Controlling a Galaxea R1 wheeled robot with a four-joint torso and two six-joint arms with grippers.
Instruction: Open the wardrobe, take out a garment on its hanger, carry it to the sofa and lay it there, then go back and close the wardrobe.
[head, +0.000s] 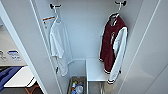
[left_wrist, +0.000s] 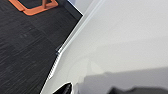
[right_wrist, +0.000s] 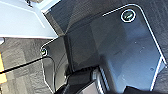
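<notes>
- From the head camera I see the wardrobe (head: 86, 30) standing open, its left door (head: 27, 45) and right door (head: 150, 55) swung out to either side.
- The garment (head: 112, 47), maroon with white sleeves, hangs on its hanger (head: 117, 12) from a dark hook (head: 120, 3) at the upper right of the interior, above a white shelf (head: 95, 71).
- A plain white shirt (head: 59, 47) hangs from another hook on the left side; below, a basket (head: 77, 87) holds small items.
- My left wrist camera looks along a white panel (left_wrist: 120, 37) beside dark carpet (left_wrist: 25, 50), with an orange frame (left_wrist: 35, 8) on the floor further off.
- My right wrist camera shows the robot's dark base (right_wrist: 120, 50) over carpet.
- I cannot tell whether either gripper is released or clenched, nor how the jacket lies relative to them.
</notes>
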